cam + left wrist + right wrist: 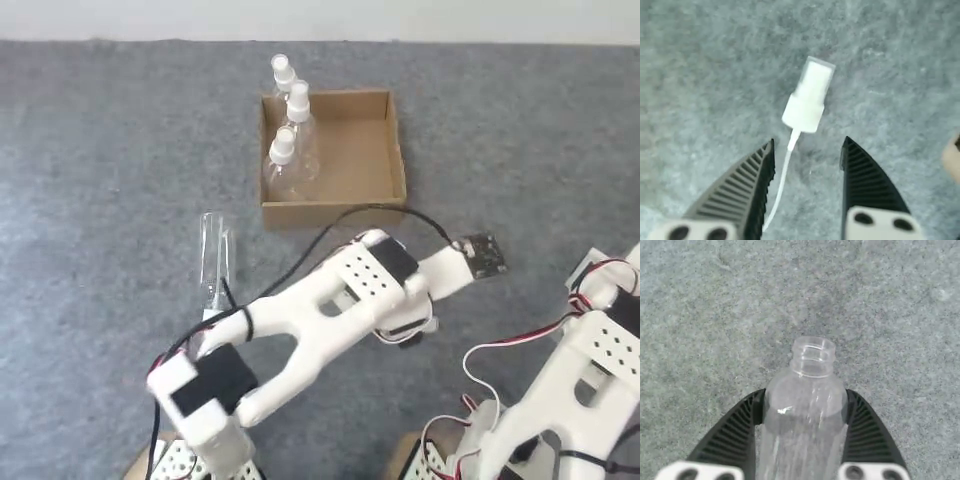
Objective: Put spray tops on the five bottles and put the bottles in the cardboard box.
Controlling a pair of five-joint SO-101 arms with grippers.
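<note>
A white spray top point(807, 100) lies on the grey carpet, its thin tube trailing back between the fingers of my open left gripper point(807, 145), which hovers just short of it. My right gripper point(805, 396) is shut on a clear bottle point(812, 360) with a bare, open neck, held over the carpet. In the high view the cardboard box point(375, 150) stands at the back centre. Three bottles with spray tops point(285, 150) stand along its left wall. Another clear bottle lies on its side on the carpet in front of the box's left corner.
The left arm point(330, 300) stretches from the front left across the middle of the carpet, close by the lying bottle. The right arm point(580, 380) sits at the front right. The right half of the box holds nothing.
</note>
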